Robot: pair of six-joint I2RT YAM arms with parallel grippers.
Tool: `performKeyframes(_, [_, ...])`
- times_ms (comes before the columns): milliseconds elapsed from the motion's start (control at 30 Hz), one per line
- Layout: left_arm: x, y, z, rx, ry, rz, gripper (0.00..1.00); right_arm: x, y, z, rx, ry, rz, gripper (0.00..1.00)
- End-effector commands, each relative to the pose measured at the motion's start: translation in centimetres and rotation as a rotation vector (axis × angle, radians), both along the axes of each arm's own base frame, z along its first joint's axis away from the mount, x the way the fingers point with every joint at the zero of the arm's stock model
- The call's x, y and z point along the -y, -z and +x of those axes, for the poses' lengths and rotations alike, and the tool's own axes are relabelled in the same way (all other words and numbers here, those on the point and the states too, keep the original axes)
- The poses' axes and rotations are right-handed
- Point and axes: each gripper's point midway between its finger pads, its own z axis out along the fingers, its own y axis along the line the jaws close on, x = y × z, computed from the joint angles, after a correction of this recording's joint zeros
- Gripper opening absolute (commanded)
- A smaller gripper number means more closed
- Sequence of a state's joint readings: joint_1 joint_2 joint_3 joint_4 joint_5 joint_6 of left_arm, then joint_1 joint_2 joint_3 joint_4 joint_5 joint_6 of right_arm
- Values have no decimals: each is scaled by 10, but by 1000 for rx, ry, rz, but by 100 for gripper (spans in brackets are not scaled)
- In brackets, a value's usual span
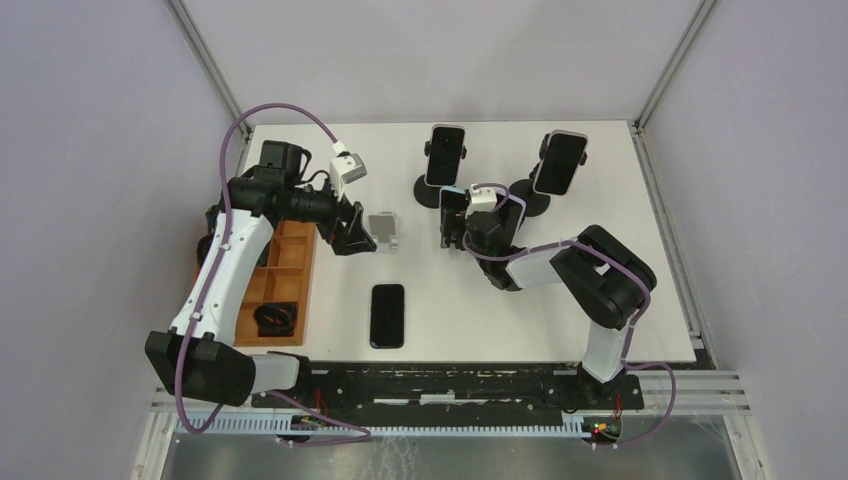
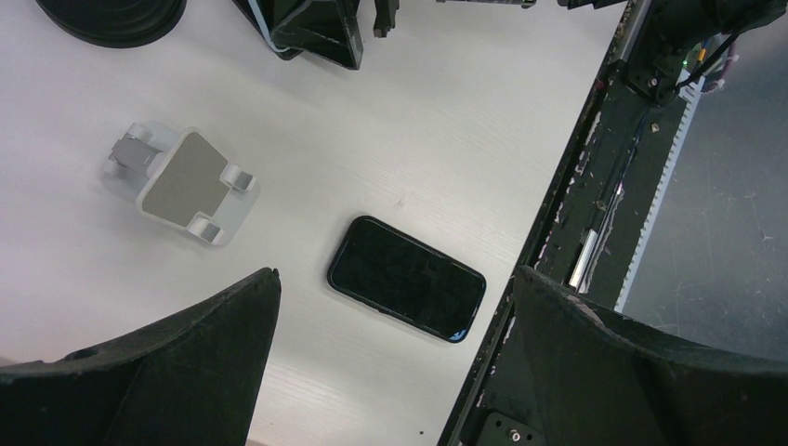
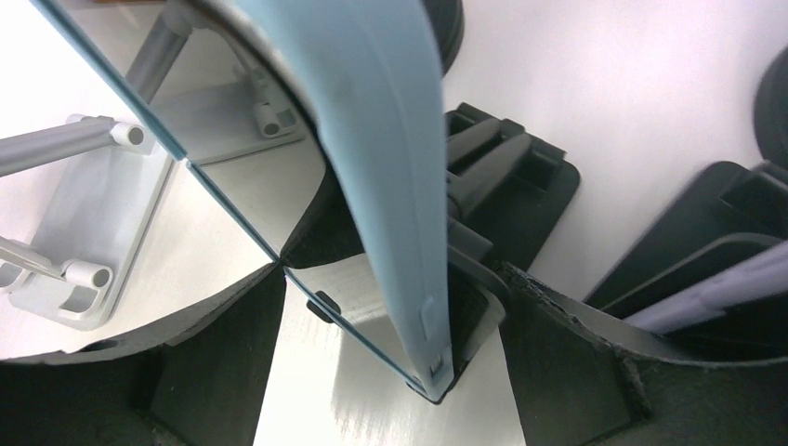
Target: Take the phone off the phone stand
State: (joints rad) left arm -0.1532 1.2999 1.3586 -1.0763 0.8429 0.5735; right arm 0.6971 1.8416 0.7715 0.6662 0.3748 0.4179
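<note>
A light-blue-edged phone stands tilted in a small black phone stand at mid-table. My right gripper is open and straddles the phone. Its left fingertip is at the screen glass and its right finger is behind the stand's cradle. My left gripper hangs open over the table with nothing between its fingers. A black phone lies flat below it, near the front edge. Beside it is a bare white-and-grey phone stand.
Two more phones sit on round black stands at the back. An orange compartment tray lies at the table's left edge, partly under my left arm. The table's metal front rail runs close to the flat phone.
</note>
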Motion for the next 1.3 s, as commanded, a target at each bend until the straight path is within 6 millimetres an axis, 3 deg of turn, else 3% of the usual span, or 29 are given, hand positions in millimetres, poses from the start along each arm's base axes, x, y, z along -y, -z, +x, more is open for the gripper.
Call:
performKeyframes(0, [2,-7,3,40,26,1,100,-19,-18,18,59,-72,59,85])
performKeyframes(367, [2,-5,3,31,27,3,100,-39,-29,27,93,-130,101,68])
performKeyframes(633, [1,-3,3,34,27,12,100,-35,-24,28,90,-106,98,49])
performKeyframes(700, [1,-2,4,30,27,11,100,-35,-27,27,104,-109,113,40])
performKeyframes(867, [1,-3,3,32,29,8,100,-38,-37,22,133,-137,143,7])
performKeyframes(967, [1,-3,2,35,30,7,100,-43,-45,18,148,-179,163,2])
performKeyframes(1100, [1,-3,0,30,34,6,100,-58,-58,-3,154,-300,224,0])
performKeyframes(1267, [3,-6,-8,25,51,-9,100,-89,-83,-57,171,-558,331,0])
